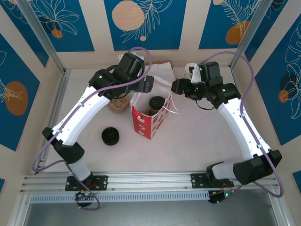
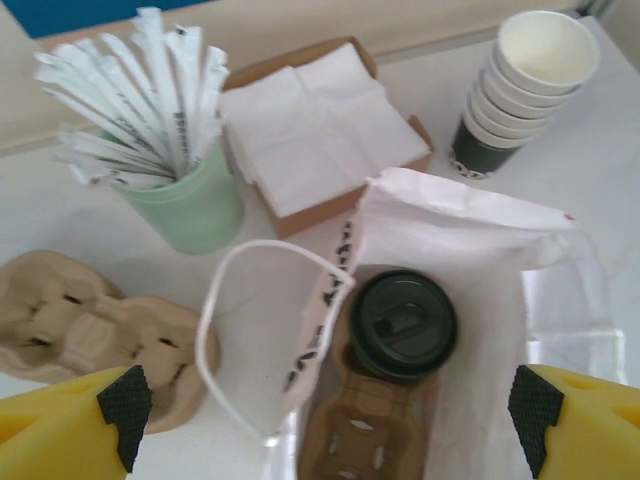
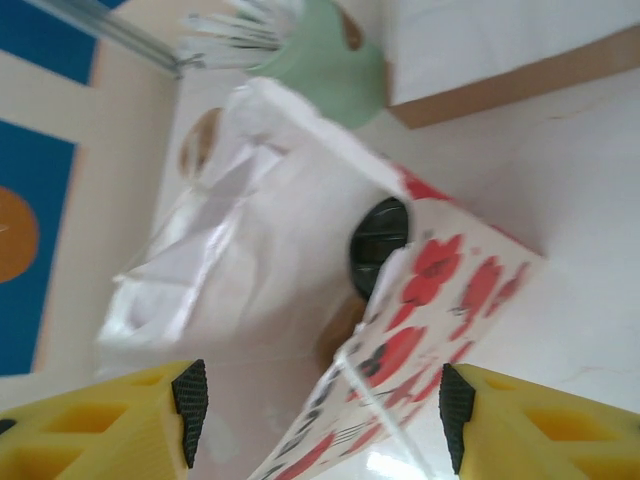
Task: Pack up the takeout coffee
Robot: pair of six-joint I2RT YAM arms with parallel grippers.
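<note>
Dark print on the red bag [image 3: 440,290] and straw wrappers [image 2: 150,90] is unreadable.

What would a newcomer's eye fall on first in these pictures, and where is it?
The red flowered bag stands open in the middle of the table, with the black-lidded takeout coffee inside it on a cardboard carrier. The left gripper and the right gripper hang open above the bag's mouth, one on each side. Beyond the bag stands a green cup full of wrapped straws.

Black-lidded takeout coffee [image 2: 403,323], apparently upright, inside the open red bag [image 1: 148,125].
</note>
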